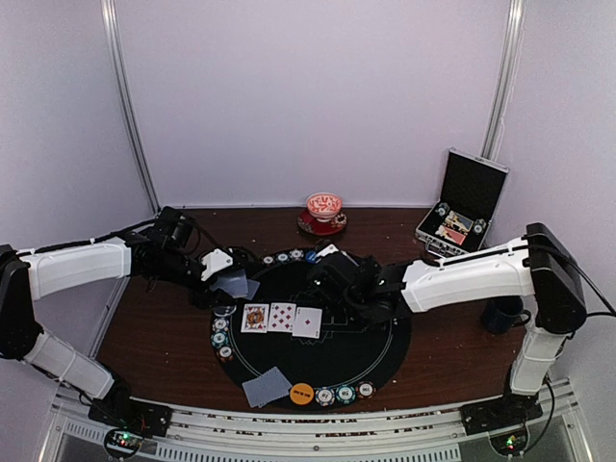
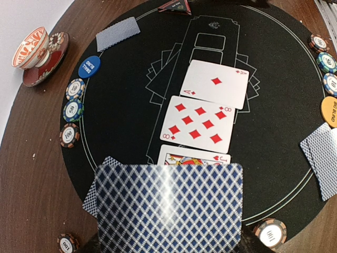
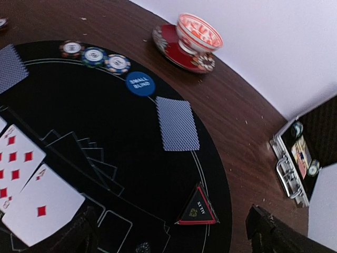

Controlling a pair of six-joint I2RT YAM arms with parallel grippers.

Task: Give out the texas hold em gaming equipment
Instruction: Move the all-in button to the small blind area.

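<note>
Table (image 1: 452, 356): carries a round black mat (image 1: 356, 356) at its centre. An open silver-edged case (image 1: 472, 188) stands at the far right corner.

Left gripper (image 1: 226, 277): clamped on a deck of cards (image 2: 168, 211), backs up, over the mat's left edge.

Right gripper (image 3: 169, 213): fingers spread wide, above the far half of the mat.

Mat centre: three face-up cards (image 2: 199, 122) in a row (jack, eight of diamonds, ace of diamonds).

Far face-down cards (image 3: 177, 124) lie at the mat's far edge and near face-down cards (image 1: 267, 387) at its near edge.

Blue disc (image 3: 140, 83): at the mat's far edge, just beside the far chips (image 3: 95, 54).

Orange disc (image 1: 302, 393): at the near edge, with the near chips (image 1: 345, 394) just beside it.
</note>
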